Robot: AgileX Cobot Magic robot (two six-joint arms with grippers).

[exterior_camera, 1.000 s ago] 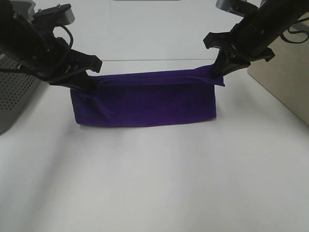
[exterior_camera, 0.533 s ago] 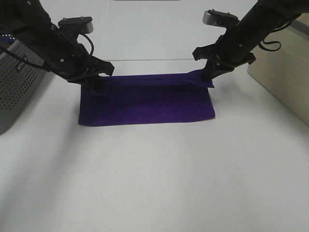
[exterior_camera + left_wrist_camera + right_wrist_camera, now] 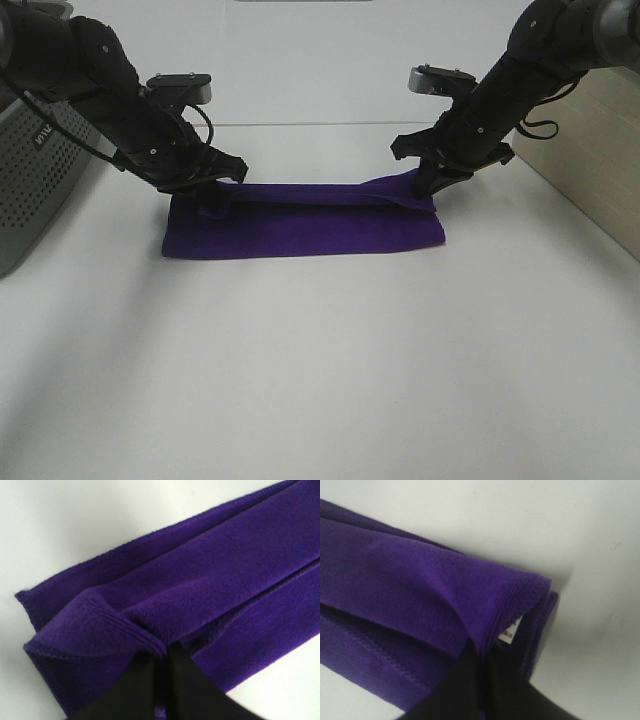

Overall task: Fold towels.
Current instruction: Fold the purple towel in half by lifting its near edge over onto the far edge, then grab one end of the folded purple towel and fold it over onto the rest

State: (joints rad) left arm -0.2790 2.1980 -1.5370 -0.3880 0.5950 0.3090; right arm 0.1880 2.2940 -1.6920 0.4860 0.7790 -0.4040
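Observation:
A deep purple towel (image 3: 305,228) lies folded into a long strip on the white table (image 3: 320,380). My left gripper (image 3: 212,197) is shut on the towel's back left corner (image 3: 100,625), held low over the strip. My right gripper (image 3: 425,192) is shut on the back right corner (image 3: 485,605), also low. A small white tag (image 3: 510,631) shows by the right gripper's pinch. The top layer sags between the two grippers onto the lower layers.
A grey perforated basket (image 3: 35,185) stands at the left edge, close behind the left arm. A tan board or box (image 3: 595,160) sits at the right edge. Open white table lies in front of the towel.
Both grippers have come down and forward with the towel's upper edge. The hanging towel has collapsed from a tall band into a low, flat strip on the table.

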